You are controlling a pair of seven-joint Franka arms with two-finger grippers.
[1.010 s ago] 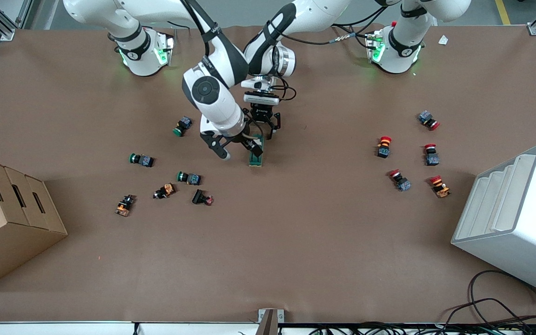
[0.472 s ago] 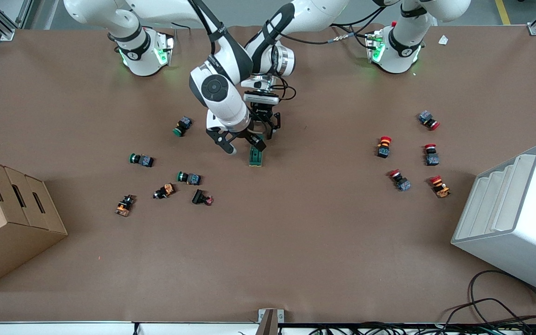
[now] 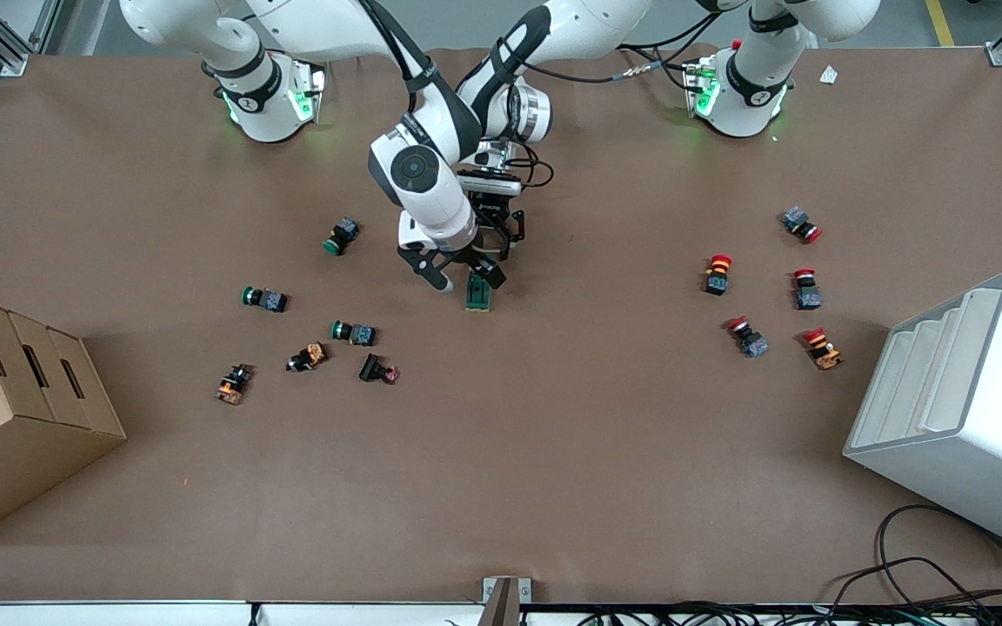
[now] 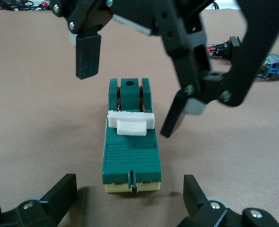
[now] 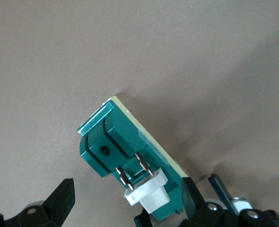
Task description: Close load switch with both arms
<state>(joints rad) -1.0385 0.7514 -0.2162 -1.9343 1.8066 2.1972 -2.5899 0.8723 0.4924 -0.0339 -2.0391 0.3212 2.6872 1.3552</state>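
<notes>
Front view: the switch (image 3: pixel 478 294) lies on the brown table (image 3: pixel 553 435) near the middle. The right gripper (image 3: pixel 463 275) is at its 10 o'clock end, fingers wide and holding nothing. The left gripper (image 3: pixel 497 239) is at its 12 o'clock, also wide.

Left wrist view: the switch (image 4: pixel 130 142) lies free between spread fingers (image 4: pixel 59 196), white lever (image 4: pixel 130 123) on top. The right gripper (image 4: pixel 130 90) hangs over it.

Right wrist view: the switch (image 5: pixel 130 161) shows two metal pins. No writing is readable.
</notes>
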